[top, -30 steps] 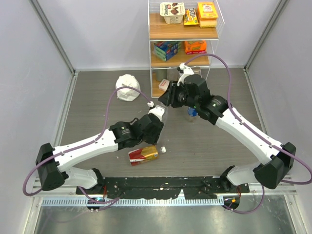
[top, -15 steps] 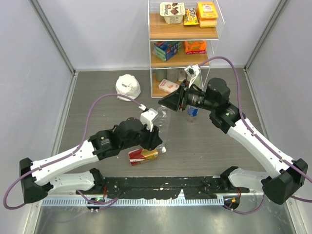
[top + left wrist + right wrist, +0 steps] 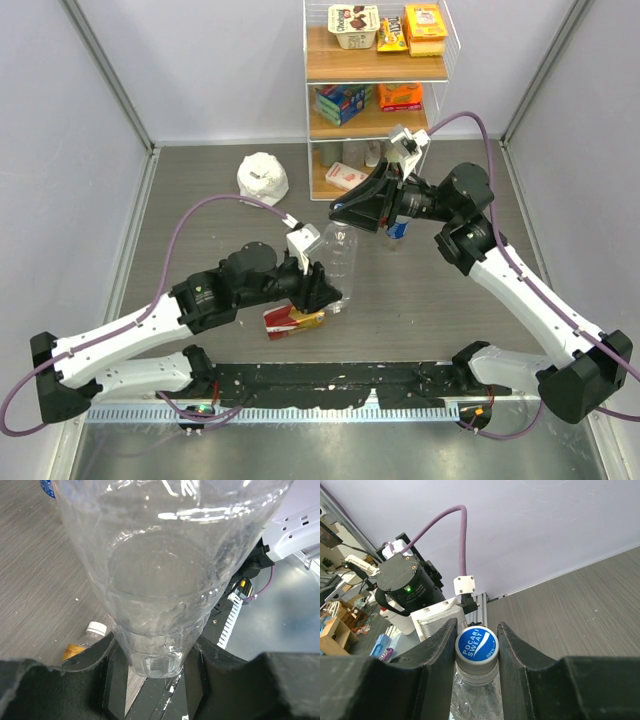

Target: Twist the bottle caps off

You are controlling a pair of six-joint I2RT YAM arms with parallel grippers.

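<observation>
The blue cap [image 3: 477, 644] sits between the fingers of our right gripper [image 3: 476, 630], which is pinching its sides. From that hand the clear bottle [image 3: 165, 580] runs straight away along its long axis, and our left gripper [image 3: 156, 652] clamps its base at the far end. The fingers hide the cap's rim and thread, so we cannot tell how loose it is.

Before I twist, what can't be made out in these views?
- Right wrist view: the right gripper clamps the blue cap and covers its thread, so how loose it is can't be judged.
- Top view: the blue-label bottle is mostly behind the right gripper; its cap is unseen.
- Top view: the amber bottle lies partly under the left gripper, which holds the clear bottle.
</observation>
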